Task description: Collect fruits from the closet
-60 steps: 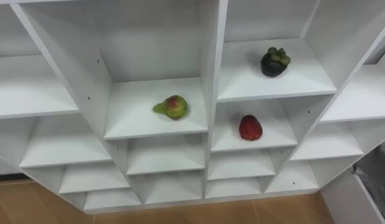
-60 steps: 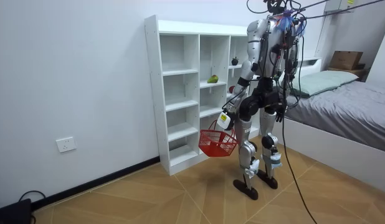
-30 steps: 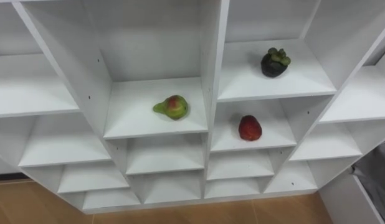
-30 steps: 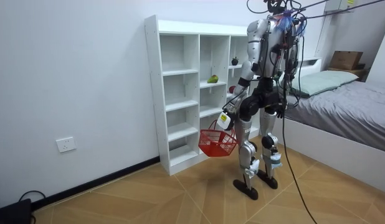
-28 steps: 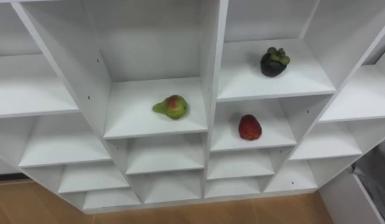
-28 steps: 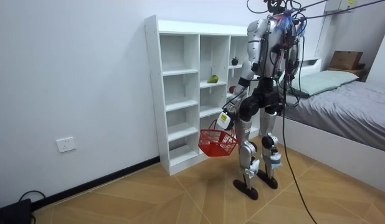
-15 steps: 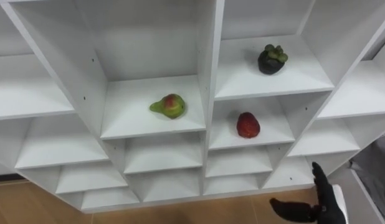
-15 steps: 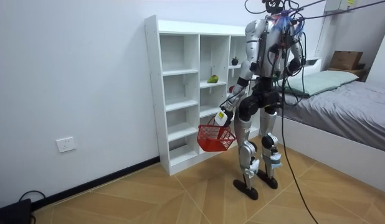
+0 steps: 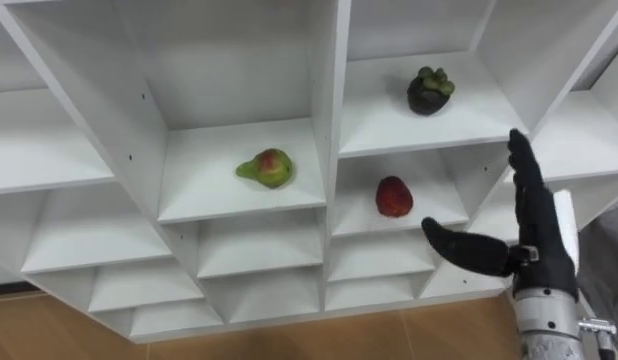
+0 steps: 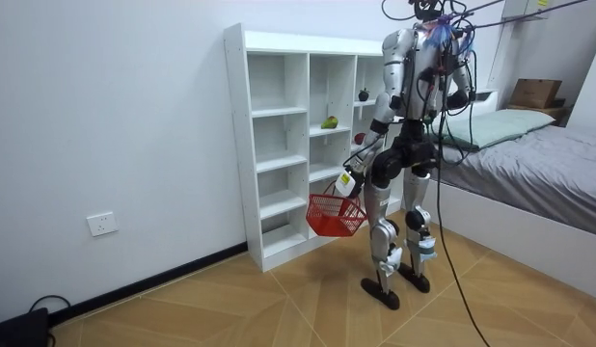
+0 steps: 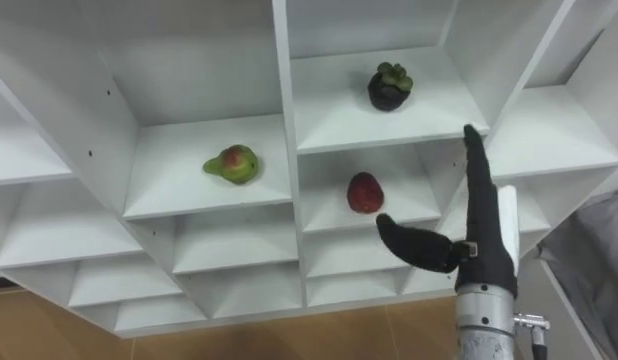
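Reach step rn, nothing collected yet afaict. We're standing right in front of the white wooden cubby closet (image 9: 329, 100), and all three fruits sit on its shelves. The green-and-red pear (image 9: 267, 167) is in the closet's cubby left of the centre divider. The dark purple mangosteen (image 9: 430, 90) is in the cubby right of that divider, w/ the small red fruit (image 9: 393, 197) one cubby below it.

Our right hand (image 9: 537, 245) is up in front of the closet, beside the red fruit's cubby, apart from the fruit and holding nothing. Its fingers are straight and the thumb is stuck out wide toward that fruit.

The red wire basket (image 10: 335, 214) hangs from our left hand (image 10: 346, 183), low in front of the closet; its grip is too small to read.

Next move imo: push the right hand into that cubby, wrap around the red fruit, then bring it over the basket.
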`<state>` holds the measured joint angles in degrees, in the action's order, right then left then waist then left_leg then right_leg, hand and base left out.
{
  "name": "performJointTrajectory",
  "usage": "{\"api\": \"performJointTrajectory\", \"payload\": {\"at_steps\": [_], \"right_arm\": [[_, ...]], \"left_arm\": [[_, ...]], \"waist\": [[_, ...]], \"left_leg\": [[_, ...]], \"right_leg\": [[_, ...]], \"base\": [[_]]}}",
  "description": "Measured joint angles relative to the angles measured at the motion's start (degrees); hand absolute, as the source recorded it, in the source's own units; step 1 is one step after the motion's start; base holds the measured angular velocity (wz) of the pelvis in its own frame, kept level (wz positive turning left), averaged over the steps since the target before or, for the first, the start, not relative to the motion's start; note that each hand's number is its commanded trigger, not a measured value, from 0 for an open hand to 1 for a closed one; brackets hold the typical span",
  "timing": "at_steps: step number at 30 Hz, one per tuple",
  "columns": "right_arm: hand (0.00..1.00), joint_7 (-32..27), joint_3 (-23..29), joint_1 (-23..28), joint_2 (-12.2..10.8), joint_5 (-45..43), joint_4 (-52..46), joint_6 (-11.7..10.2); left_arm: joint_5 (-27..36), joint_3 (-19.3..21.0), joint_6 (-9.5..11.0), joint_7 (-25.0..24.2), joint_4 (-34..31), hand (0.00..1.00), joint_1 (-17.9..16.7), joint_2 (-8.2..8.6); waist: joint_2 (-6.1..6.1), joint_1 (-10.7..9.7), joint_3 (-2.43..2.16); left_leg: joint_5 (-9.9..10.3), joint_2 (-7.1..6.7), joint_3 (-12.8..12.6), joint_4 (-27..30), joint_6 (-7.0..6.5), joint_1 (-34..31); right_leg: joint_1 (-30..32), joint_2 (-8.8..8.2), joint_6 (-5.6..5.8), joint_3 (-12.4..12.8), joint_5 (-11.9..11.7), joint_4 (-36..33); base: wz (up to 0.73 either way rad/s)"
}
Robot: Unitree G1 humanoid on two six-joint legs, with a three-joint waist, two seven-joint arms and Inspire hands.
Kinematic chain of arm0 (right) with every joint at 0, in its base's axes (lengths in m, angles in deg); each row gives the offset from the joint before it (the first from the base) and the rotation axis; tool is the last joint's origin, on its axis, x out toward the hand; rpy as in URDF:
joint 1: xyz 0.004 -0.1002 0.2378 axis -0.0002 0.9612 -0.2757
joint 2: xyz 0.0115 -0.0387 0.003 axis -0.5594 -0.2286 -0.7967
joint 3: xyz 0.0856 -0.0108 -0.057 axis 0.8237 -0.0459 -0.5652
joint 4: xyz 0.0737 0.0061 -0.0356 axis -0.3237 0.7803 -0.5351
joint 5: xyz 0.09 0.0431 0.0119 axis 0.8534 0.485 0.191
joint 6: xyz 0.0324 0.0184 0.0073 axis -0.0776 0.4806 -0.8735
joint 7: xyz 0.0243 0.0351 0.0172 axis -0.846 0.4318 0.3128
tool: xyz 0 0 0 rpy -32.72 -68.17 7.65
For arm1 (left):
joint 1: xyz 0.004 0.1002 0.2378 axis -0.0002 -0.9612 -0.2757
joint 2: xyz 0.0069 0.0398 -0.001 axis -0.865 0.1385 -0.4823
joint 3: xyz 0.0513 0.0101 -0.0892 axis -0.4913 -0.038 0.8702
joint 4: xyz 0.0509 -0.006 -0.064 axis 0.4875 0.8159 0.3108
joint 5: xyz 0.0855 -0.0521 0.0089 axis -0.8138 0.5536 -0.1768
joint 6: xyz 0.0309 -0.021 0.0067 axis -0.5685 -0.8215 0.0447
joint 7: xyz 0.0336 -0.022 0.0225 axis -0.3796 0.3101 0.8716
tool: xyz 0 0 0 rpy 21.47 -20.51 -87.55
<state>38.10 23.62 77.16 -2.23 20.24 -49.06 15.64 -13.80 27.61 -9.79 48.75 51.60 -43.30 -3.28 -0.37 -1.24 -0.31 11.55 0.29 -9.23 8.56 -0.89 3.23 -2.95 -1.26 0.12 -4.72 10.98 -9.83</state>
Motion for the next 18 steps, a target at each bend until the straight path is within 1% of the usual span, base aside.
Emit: {"api": "performJointTrajectory", "payload": {"at_steps": [1,3,5,10,13,14,18], "right_arm": [[0.00,-0.03,-0.07,-0.12,0.06,0.00,-0.60,-0.16],[0.00,-0.44,-0.67,-1.54,0.08,-0.03,-0.88,-1.24],[0.00,-0.66,-1.42,-2.45,0.09,-0.05,-0.88,-1.33],[0.00,-1.04,-2.52,-2.61,0.28,-0.06,-0.87,-1.35],[0.00,-1.65,-3.37,-2.86,0.86,-0.08,-0.87,-1.35],[0.00,-1.66,-3.64,-3.10,1.27,-0.09,-0.87,-1.35],[0.00,-1.67,-3.70,-3.40,1.65,-0.09,-0.86,-1.35]], "left_arm": [[0.00,0.00,0.00,-0.08,0.19,1.00,0.05,-0.02],[0.06,0.02,0.01,-0.59,0.81,1.00,0.35,-0.18],[0.06,0.02,0.01,-0.89,1.08,1.00,0.55,-0.29],[0.17,0.00,0.01,-0.96,1.11,1.00,0.66,-0.32],[0.17,-0.59,0.01,-0.95,1.12,1.00,0.77,-0.58],[0.11,-0.70,0.00,-0.97,1.19,1.00,0.90,-0.64],[0.12,-0.68,0.00,-0.95,1.16,1.00,1.06,-0.79]], "waist": [[-0.03,0.01,-0.02],[-0.02,0.11,-0.04],[0.00,0.09,-0.03],[0.06,0.21,0.02],[0.11,0.27,0.06],[0.17,0.24,0.10],[0.49,0.58,0.31]], "left_leg": [[0.00,0.02,-0.01,0.04,0.00,0.01],[-0.02,0.12,-0.11,0.07,0.04,0.23],[-0.04,0.20,-0.21,0.07,0.07,0.24],[-0.05,0.27,-0.36,0.04,0.09,0.26],[-0.05,0.27,-0.33,0.03,0.09,0.13],[-0.05,0.27,-0.17,0.05,0.09,0.03],[-0.05,0.27,-0.31,0.07,0.10,-0.17]], "right_leg": [[0.00,0.02,-0.02,0.00,-0.01,0.00],[-0.08,0.10,-0.12,0.04,-0.08,-0.02],[-0.03,0.16,-0.21,0.09,-0.16,-0.02],[-0.02,0.22,-0.22,0.12,-0.17,-0.02],[-0.05,0.22,-0.22,0.11,-0.17,-0.03],[-0.08,0.22,-0.22,0.10,-0.17,-0.03],[-0.04,0.21,-0.22,0.08,-0.17,-0.01]], "base": [[0.00],[0.00],[-0.02],[0.00],[0.00],[0.00],[0.00]]}}
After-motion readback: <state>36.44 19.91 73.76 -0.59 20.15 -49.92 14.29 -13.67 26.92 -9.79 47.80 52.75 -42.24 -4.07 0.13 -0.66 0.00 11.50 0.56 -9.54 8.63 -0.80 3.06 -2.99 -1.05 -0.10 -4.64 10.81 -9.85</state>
